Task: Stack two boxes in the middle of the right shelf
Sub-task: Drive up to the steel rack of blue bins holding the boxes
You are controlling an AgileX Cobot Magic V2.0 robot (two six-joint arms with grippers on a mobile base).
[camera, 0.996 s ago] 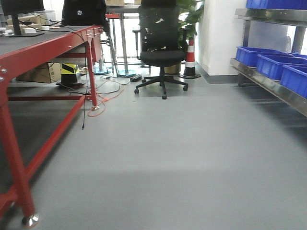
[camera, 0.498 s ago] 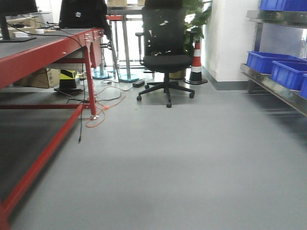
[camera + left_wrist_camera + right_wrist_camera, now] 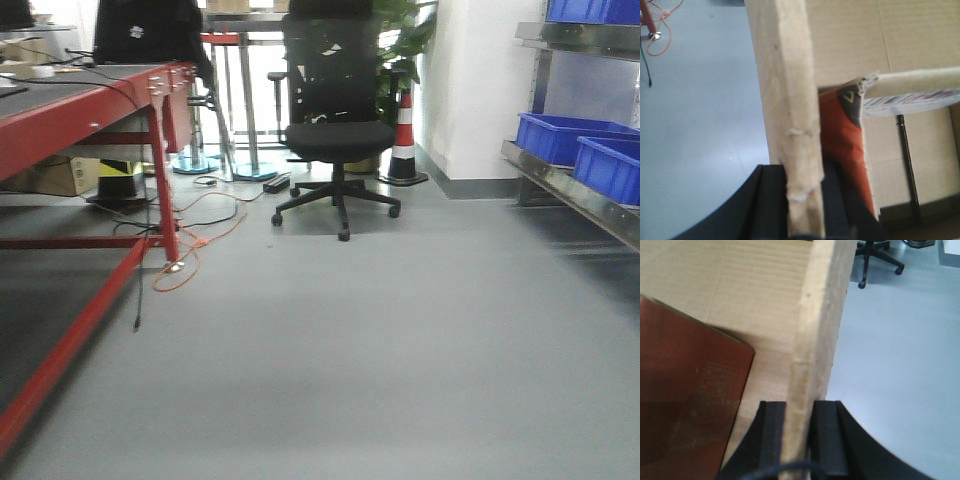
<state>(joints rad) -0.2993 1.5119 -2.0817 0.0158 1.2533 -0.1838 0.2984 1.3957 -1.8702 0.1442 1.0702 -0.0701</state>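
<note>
A large tan cardboard box fills both wrist views. In the left wrist view my left gripper (image 3: pixel 802 172) is shut on the box's upright wall (image 3: pixel 785 90), with one black finger on each side. In the right wrist view my right gripper (image 3: pixel 799 407) is shut on the opposite wall (image 3: pixel 815 325) in the same way. The box hangs above the grey floor. Inside it lie a red-orange item (image 3: pixel 840 135) and a tan-edged piece with red-and-white print (image 3: pixel 912 90). I cannot make out a second tan box. The steel rack (image 3: pixel 575 195) stands at the right of the front view. No gripper shows there.
Blue bins (image 3: pixel 565 135) sit on the rack's tier, and another blue bin is on the tier above. A red-framed table (image 3: pixel 90 115) runs along the left with cables (image 3: pixel 185 255) on the floor. A black office chair (image 3: pixel 335 130) and a striped cone (image 3: pixel 403 135) stand ahead.
The front view has advanced over the floor. The red table's near leg has left the frame, and the chair and cone look slightly nearer.
</note>
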